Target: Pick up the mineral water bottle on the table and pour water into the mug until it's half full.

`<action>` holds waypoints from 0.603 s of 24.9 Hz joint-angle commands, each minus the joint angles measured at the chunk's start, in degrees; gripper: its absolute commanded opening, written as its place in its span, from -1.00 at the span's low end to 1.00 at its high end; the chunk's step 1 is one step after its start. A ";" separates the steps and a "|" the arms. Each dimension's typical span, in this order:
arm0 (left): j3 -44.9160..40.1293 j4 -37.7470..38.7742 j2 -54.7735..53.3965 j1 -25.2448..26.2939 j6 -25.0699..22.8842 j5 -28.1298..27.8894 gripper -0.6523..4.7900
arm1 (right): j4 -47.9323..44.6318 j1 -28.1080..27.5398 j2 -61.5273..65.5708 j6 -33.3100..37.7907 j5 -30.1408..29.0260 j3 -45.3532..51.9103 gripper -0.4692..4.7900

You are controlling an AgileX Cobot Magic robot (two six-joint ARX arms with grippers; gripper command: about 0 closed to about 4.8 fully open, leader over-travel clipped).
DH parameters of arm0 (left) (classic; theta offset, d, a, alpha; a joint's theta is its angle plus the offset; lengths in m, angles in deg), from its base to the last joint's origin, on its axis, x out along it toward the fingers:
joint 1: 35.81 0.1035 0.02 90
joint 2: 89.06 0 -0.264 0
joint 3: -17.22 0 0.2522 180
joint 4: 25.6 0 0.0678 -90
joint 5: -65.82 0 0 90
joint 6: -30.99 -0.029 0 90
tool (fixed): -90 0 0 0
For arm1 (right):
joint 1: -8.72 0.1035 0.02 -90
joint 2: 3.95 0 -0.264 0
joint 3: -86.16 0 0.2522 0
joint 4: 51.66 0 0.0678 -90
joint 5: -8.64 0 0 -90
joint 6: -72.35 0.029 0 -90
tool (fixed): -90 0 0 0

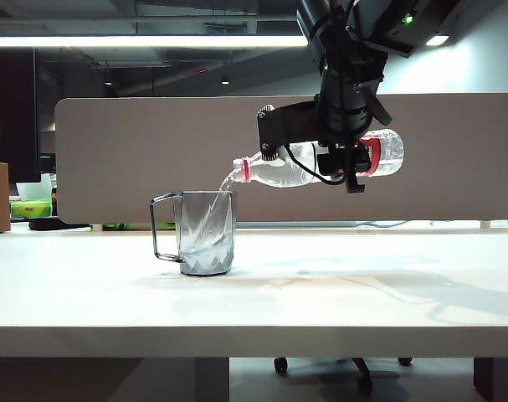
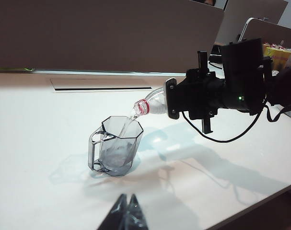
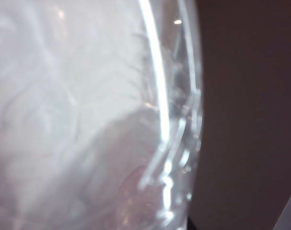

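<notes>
Right gripper grasps bottle, tipped near level; water streams into mug. Fill level unclear, likely under half. Left gripper idle, looks closed.

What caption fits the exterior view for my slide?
Right gripper tips the water bottle sideways, pouring water into the mug on the table.

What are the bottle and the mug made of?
Bottle: looks like thin clear plastic, glossy, with ribbed walls and a red neck ring. Mug: smoky-grey, see-through, with sharp shiny facets; glass or hard plastic, can't tell which.
</notes>
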 commanded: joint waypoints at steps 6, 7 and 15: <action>0.20 -0.57 -0.07 -0.07 -0.26 0.00 -0.78 | -2.75 0.17 -0.61 -0.92 0.59 -0.61 -0.05; 0.20 -0.55 -0.07 -0.07 -0.24 0.00 -0.78 | -2.78 0.37 -0.61 -1.42 0.59 -0.61 -0.05; 0.20 -0.55 -0.07 -0.07 -0.24 0.02 -0.78 | -4.02 1.36 -0.61 -0.98 0.96 -0.61 -0.05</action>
